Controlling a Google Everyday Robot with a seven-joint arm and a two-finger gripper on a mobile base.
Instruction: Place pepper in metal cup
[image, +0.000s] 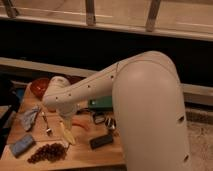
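Note:
The slim red-orange pepper (80, 124) lies on the wooden table (85, 156), just right of the arm's lower end. A small shiny dark object to its right looks like the metal cup (110, 124), standing on the table beside a dark tangle. My gripper (68, 119) hangs at the end of the white forearm, pointing down over the table just left of the pepper. It holds nothing that I can see. The bulky white arm hides much of the table's right side.
A pale yellow elongated item (67, 133) lies below the gripper. Also on the table are a fork (46, 125), a blue-grey cloth (29, 117), a blue sponge (22, 145), a dark grape cluster (48, 152), a red bowl (39, 86), a green item (102, 104) and a black block (101, 141).

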